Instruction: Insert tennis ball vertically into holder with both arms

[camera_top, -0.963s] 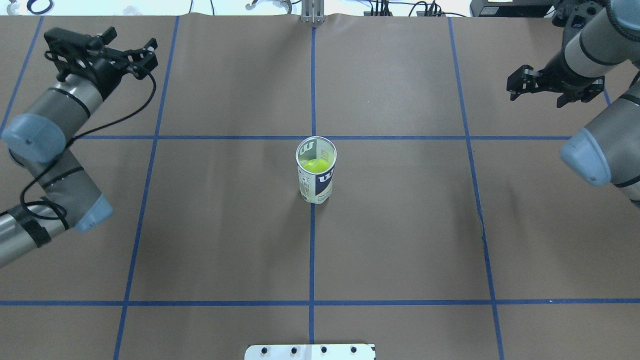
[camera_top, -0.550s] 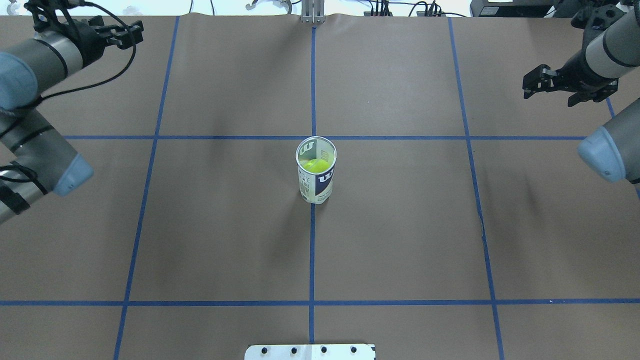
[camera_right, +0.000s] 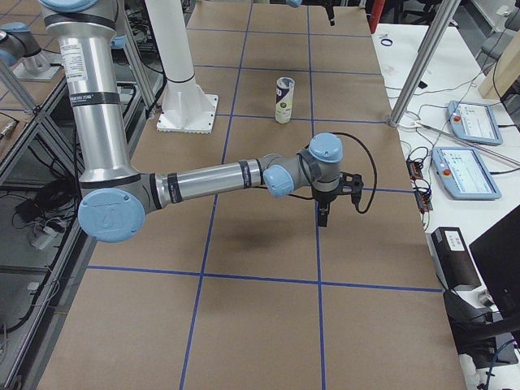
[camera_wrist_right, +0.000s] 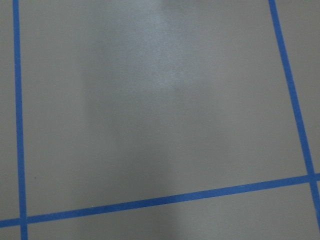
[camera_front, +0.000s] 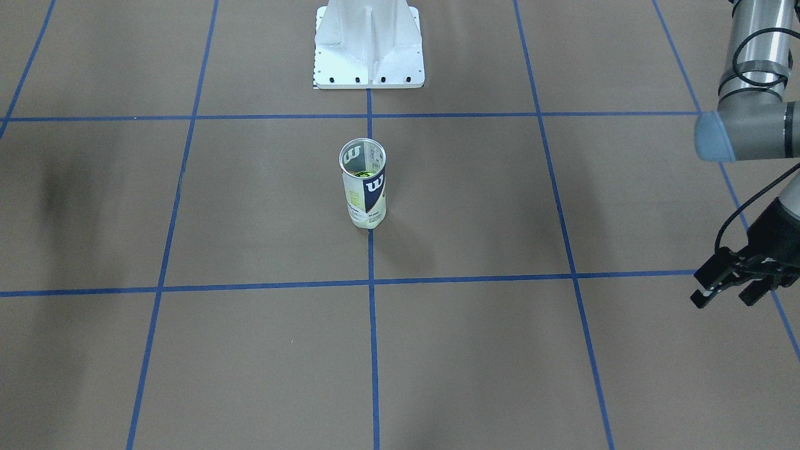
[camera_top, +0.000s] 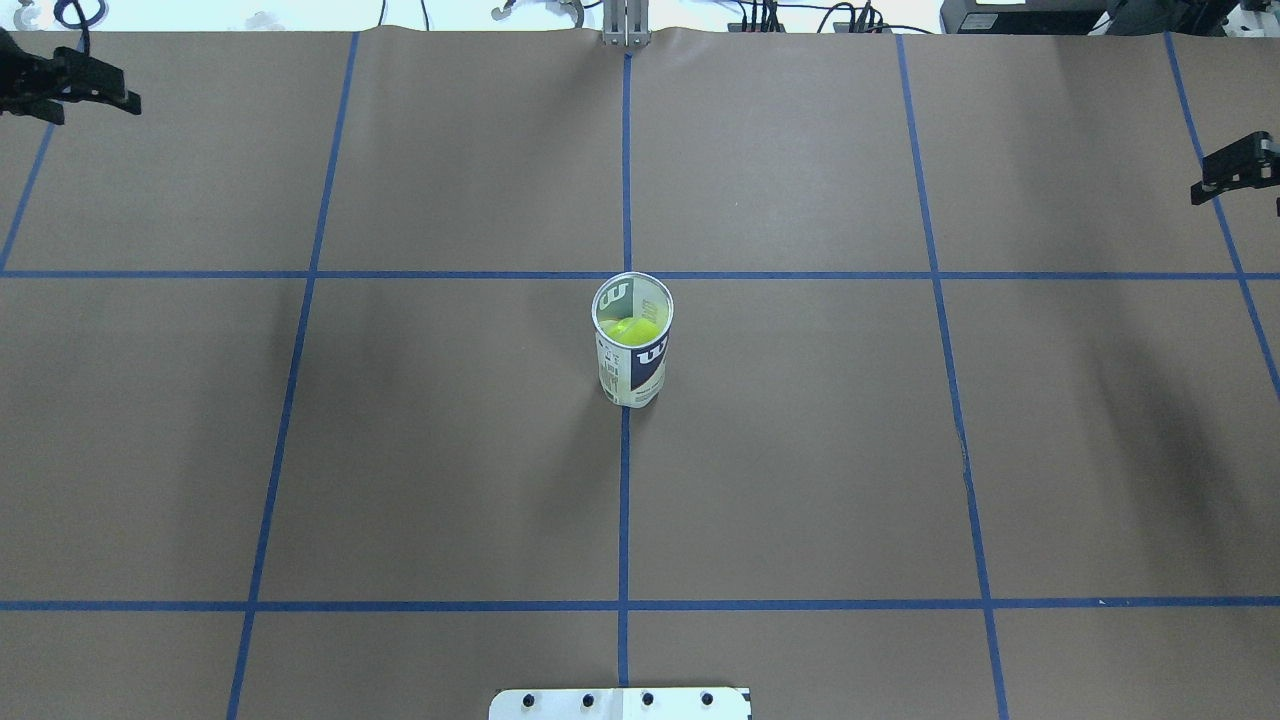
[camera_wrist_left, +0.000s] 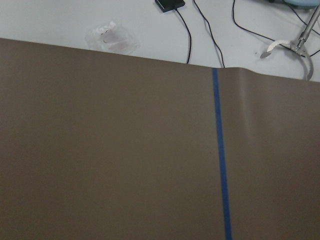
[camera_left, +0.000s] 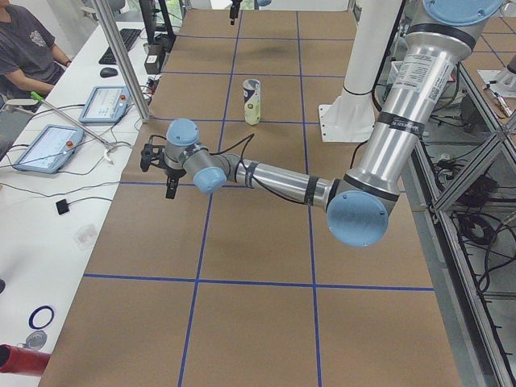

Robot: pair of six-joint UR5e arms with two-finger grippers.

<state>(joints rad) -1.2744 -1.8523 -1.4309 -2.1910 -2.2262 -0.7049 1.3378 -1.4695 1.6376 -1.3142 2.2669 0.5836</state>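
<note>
The holder (camera_top: 632, 345) is a clear can with a silver rim and a white and navy "W" label. It stands upright at the table's centre and also shows in the front view (camera_front: 364, 187). A yellow-green tennis ball (camera_top: 633, 331) rests inside it, below the rim. My left gripper (camera_front: 725, 295) hangs open and empty far off to the holder's side, at the overhead view's top-left corner (camera_top: 90, 105). My right gripper (camera_top: 1240, 170) is at the right edge, far from the holder. Only one spread finger shows fully; it holds nothing.
The white pedestal base (camera_front: 369, 47) stands at the robot's side of the table. Blue tape lines (camera_top: 625, 500) grid the brown surface. A seated person (camera_left: 24, 48), tablets (camera_left: 48, 149) and metal posts (camera_left: 121, 72) line the far table edge.
Both arms have swung outward to the table's sides, almost out of the overhead view. The holder and the ball in it have not moved.
</note>
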